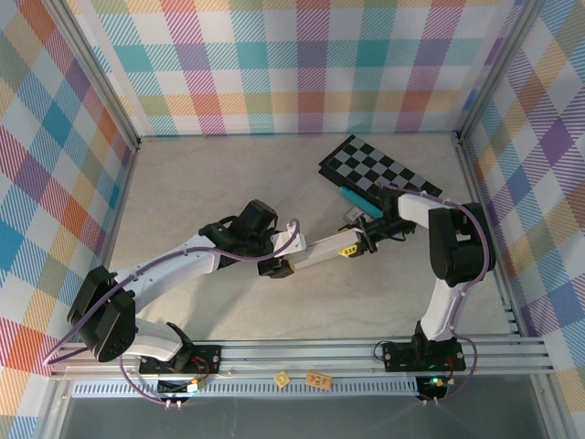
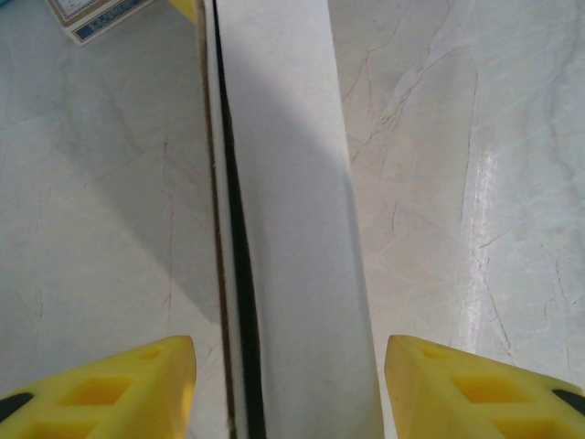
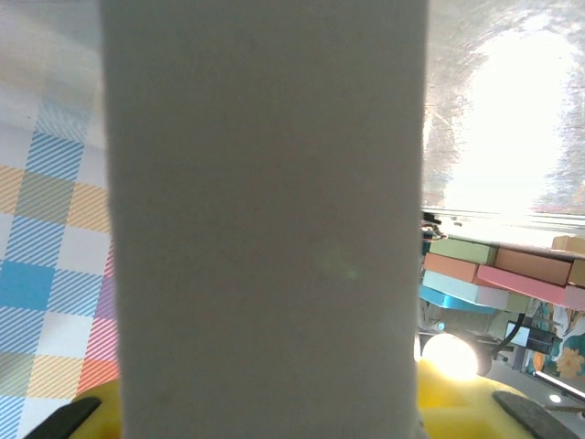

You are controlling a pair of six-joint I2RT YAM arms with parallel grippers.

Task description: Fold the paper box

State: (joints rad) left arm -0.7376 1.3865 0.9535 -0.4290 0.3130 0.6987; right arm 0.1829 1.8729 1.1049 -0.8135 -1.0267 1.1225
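The paper box (image 1: 315, 251) is held off the table (image 1: 210, 192) between two grippers. It is clamped edge to edge by the right gripper (image 1: 352, 245). The left gripper (image 2: 291, 393) is spread to the box's width, its yellow fingers (image 2: 137, 393) flanking it; a firm grip cannot be confirmed. One box is counted: smooth white card, folded long and narrow. One black-and-grey checkered board (image 1: 379, 174) is seen behind.

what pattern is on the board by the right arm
The board is black-and-grey checkered, clearest in the top external view.
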